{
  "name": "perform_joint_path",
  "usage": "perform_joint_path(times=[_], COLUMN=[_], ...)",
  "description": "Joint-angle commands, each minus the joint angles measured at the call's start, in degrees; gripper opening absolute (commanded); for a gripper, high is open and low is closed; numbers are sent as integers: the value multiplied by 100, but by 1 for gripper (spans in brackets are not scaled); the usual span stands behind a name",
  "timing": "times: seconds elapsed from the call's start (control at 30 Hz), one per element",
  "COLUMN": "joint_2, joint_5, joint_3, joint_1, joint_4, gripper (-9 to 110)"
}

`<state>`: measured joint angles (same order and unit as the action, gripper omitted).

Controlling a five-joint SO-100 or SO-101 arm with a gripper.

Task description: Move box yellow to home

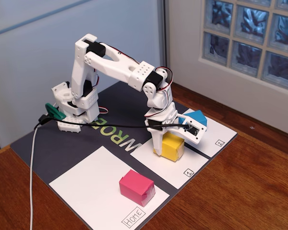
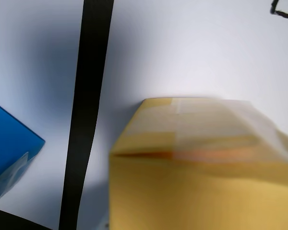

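Looking down from the fixed view, we see the white arm (image 1: 110, 67) bent over the mat with its gripper (image 1: 167, 139) lowered onto the yellow box (image 1: 172, 146). The box sits directly under the gripper, on the white square labelled "1" (image 1: 188, 172). One white finger (image 1: 156, 140) runs down the box's left face as that view shows it; the other finger is hidden behind the wrist camera housing, so we cannot tell how wide the jaws stand or whether they actually grip the box.

In the wrist view the yellow box (image 2: 201, 167) fills the lower right, close and blurred, with a strip of glossy tape across its top. No finger shows in that view.

The blue block (image 1: 198, 117) is just behind the gripper in the fixed view, on the square labelled "2" (image 1: 220, 142); in the wrist view it (image 2: 9, 143) lies to the left, across a black strip (image 2: 86, 115) of mat that separates the two squares.

Home (image 1: 81, 184), the largest white square, lies well apart from the gripper, toward the front left of the fixed view, with its label (image 1: 134, 218) at the near corner. A pink block (image 1: 136, 187) rests on it, toward the right edge. The yellow box is not on home.
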<state>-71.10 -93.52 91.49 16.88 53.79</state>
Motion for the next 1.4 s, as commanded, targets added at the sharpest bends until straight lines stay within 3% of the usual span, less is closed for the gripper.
perform_joint_path(times=[0.0,0.33,0.7,1.03,1.37], joint_2=[-316,-1310,-2514,-3023,-2997], joint_5=[-35,571,809,255,211], joint_3=[-79,-149,-800,-923,-844], joint_1=[-70,-18,-299,-1468,-3085], joint_4=[0,396,2399,3929,4113], gripper=[-1,-1,0,0,-1])
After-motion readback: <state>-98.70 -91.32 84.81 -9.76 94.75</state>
